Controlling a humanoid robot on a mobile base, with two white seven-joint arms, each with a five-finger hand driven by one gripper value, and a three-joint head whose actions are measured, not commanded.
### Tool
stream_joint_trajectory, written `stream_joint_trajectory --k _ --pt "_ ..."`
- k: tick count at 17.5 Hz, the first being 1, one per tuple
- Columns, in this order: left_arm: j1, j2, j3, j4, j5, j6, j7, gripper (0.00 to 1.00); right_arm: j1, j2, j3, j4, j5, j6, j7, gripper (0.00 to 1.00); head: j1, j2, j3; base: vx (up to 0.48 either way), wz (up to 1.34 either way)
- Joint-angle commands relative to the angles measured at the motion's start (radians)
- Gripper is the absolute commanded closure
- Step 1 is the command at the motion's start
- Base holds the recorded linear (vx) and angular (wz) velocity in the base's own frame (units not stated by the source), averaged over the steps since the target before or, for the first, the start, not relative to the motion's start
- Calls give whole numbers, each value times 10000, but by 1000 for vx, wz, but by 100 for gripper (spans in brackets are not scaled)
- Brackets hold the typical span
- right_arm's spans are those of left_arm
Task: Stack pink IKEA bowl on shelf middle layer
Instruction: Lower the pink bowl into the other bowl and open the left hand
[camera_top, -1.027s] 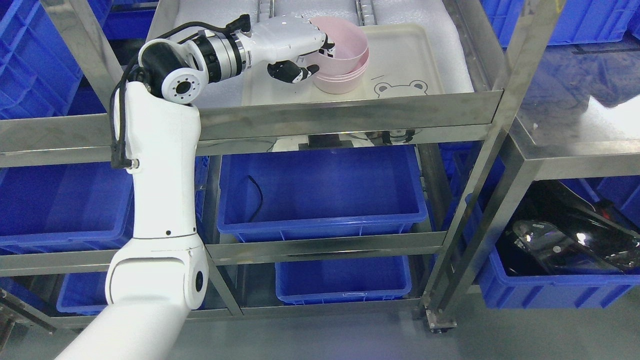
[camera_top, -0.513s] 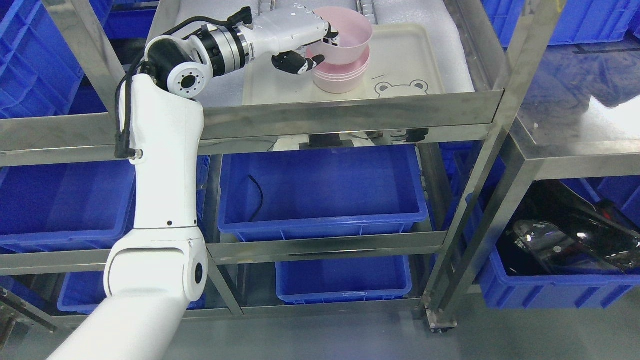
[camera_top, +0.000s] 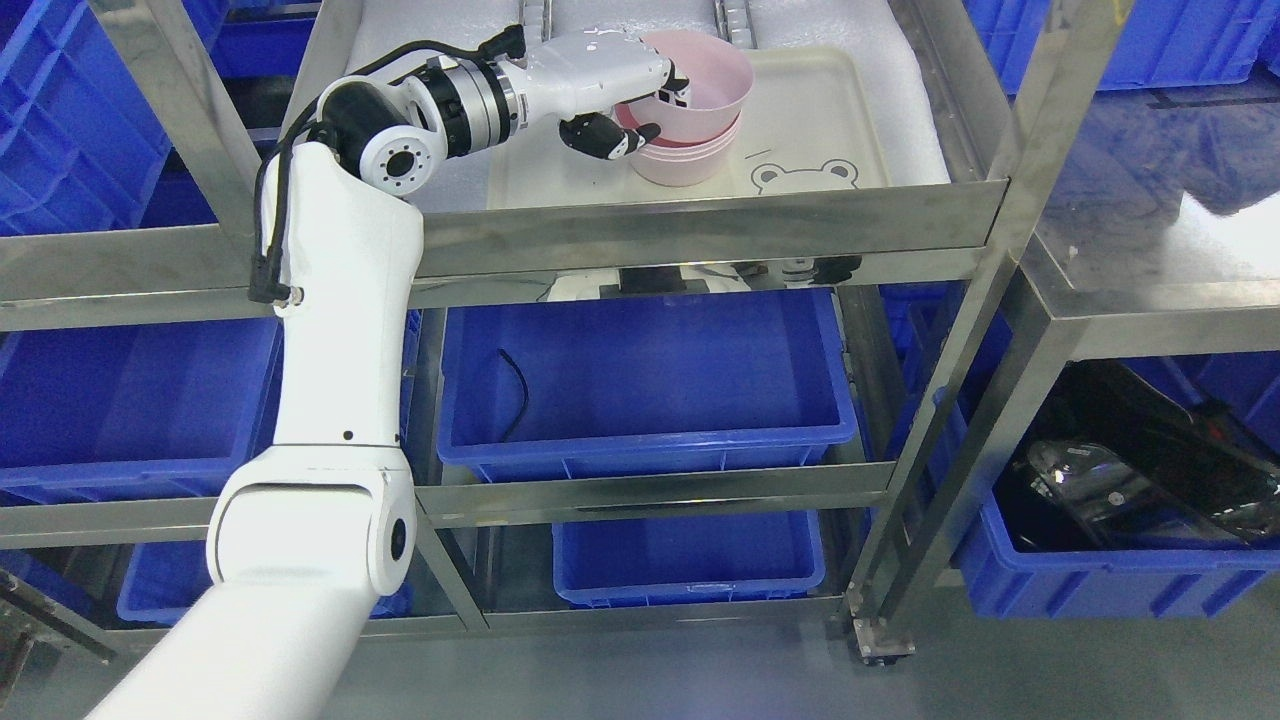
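while the left hand (camera_top: 625, 95) pinches the pink bowl (camera_top: 700, 85), steel posts (camera_top: 985, 300) flank it.

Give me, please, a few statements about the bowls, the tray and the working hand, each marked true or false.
1. The left hand grips the rim of a pink bowl. True.
2. That bowl sits level and fully nested in the stack. False: it is tilted over the pink bowl stack.
3. The stack stands on a cream tray printed with a bear face. True.
4. The tray lies in a blue bin. False: it lies on white padding on the steel shelf.
5. A black cable lies in the blue bin below the shelf. True.
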Motion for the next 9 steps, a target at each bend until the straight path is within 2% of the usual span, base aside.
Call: stream_joint_trajectory --k 1,3,7,9 --pt "-51 174 -17 554 -40 5 26 51 230 -175 0 -175 0 3 7 0 0 0 0 -3 14" --pt "-51 174 44 432 -10 5 11 30 230 -175 0 -175 0 3 7 0 0 0 0 0 0" --pt "-51 174 748 -273 265 95 -50 5 230 -175 0 -175 0 3 7 0 0 0 0 0 0" --pt "-67 174 980 -336 1394 693 -157 1 230 -175 0 -175 0 3 7 0 0 0 0 0 0"
